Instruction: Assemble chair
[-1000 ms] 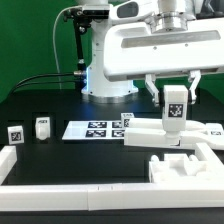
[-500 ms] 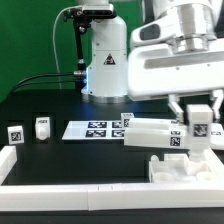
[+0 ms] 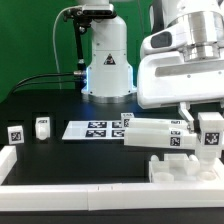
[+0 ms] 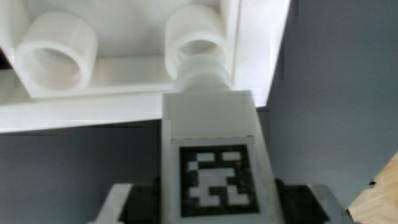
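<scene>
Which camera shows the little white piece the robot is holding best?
The wrist view: the held piece fills much of the picture, seen close up. The exterior view shows it small, near that view's right edge.

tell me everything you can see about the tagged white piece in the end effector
A small white blocky piece, plastic by its look, with a black-and-white square tag on one face. It narrows to a rounded end pointing at a white panel with two round sockets; whether they touch is unclear. The end effector grips its sides and holds it upright at the exterior view's right.
</scene>
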Controlling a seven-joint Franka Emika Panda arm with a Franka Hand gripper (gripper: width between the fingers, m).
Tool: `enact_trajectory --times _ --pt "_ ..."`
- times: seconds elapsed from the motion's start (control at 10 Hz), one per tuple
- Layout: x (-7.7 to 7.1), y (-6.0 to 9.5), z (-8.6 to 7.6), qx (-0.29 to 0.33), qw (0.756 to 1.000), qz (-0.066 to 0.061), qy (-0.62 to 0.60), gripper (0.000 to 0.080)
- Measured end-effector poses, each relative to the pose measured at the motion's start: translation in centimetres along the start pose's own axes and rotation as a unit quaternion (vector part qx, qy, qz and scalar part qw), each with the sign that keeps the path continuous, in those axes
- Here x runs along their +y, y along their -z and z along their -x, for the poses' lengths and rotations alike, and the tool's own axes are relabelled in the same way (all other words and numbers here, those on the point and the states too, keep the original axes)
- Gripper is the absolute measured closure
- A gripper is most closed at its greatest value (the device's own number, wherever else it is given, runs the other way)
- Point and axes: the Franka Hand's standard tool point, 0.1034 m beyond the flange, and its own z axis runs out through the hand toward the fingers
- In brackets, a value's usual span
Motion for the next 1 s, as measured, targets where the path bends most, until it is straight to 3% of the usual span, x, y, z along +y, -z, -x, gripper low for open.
enact_trajectory --times 0.3,1.0 --pt "0.0 -0.6 -0.1 0.000 1.000 0.001 0.002 0.0515" --pt "0.6 -2.5 1.3 -0.005 1.000 0.009 0.005 0.0515"
